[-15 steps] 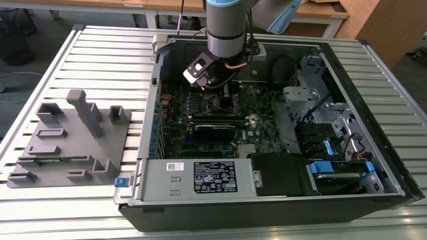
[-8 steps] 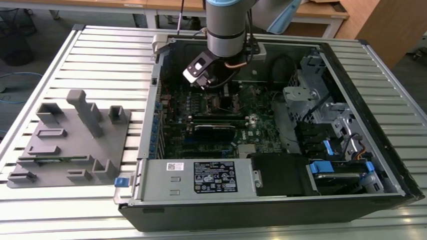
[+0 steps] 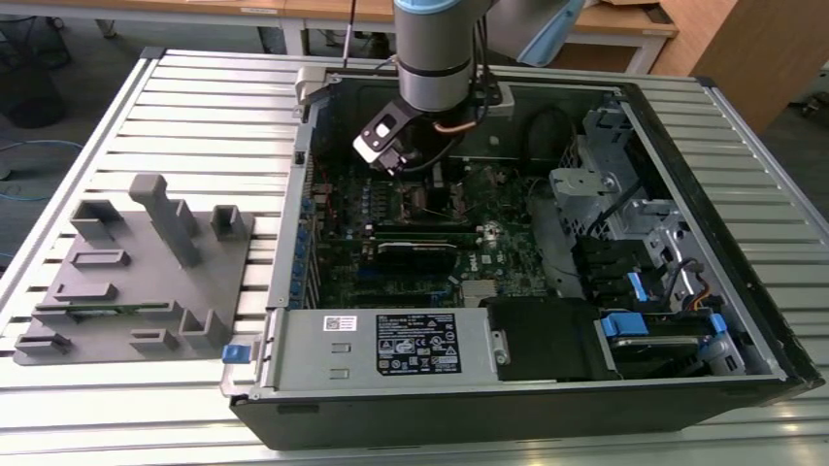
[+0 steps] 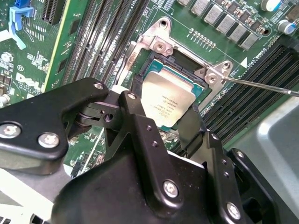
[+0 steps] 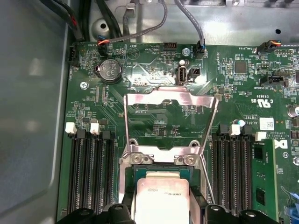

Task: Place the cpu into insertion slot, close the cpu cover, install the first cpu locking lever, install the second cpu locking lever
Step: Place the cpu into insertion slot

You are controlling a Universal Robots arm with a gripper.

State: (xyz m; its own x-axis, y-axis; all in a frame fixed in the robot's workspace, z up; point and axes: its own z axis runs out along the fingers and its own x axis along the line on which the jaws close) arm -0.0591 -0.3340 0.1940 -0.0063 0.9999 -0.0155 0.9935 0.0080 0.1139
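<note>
The claw (image 4: 161, 114) is closed on the cpu (image 4: 166, 98) and holds it by two opposite edges, so far as the second wrist view lets me judge. The silver top of the chip faces up. The cpu is at the insertion slot (image 4: 179, 68), inside the black frame of the socket. I cannot tell if it is fully seated or hangs just above the contacts. In my judgement the step in hand is the placing of the chip, and to do it well the chip must be kept flat and square to the frame. It should go straight down with almost no force and with no sliding to the side, because the contacts below are probably easy to bend. The release should be gentle, so that the chip is not dragged out of its place. In the first wrist view the cpu cover (image 5: 170, 99) stands raised behind the socket, with the green motherboard (image 5: 93, 102) visible through its window. One thin locking lever (image 4: 261, 87) sticks out free beside the socket, so it is not latched. Long black memory slots (image 5: 88, 172) run on both sides. In the exterior view the arm reaches down into the open computer case (image 3: 291, 194), which lies on the ribbed tabletop (image 3: 194, 97) beside a grey fixture (image 3: 143, 272).
</note>
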